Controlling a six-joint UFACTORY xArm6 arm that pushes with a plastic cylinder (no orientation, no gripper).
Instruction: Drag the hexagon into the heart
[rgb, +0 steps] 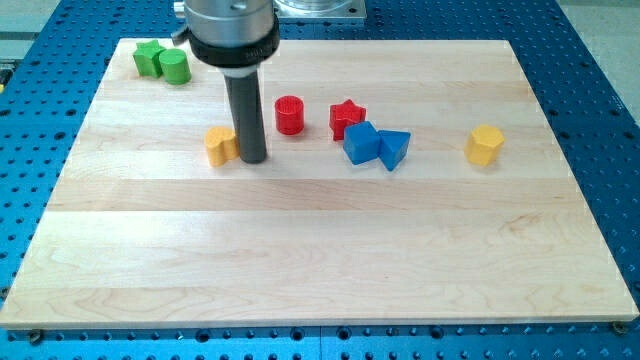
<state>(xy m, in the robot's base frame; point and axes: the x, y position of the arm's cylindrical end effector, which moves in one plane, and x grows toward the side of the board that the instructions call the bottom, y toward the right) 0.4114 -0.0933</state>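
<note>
The yellow hexagon (485, 144) lies at the view's right, on its own. The yellow block that looks like a heart (220, 145) lies left of the middle. My tip (251, 160) stands right against the heart's right side, far to the left of the hexagon. The dark rod rises from the tip to the arm's head at the view's top and hides a strip of the board behind it.
A red cylinder (289, 115), a red star (346, 118), a blue cube (360, 142) and a blue triangle (393, 149) lie between the heart and the hexagon. A green star (148, 57) and a green cylinder (174, 67) sit at the top left corner of the wooden board (320, 260).
</note>
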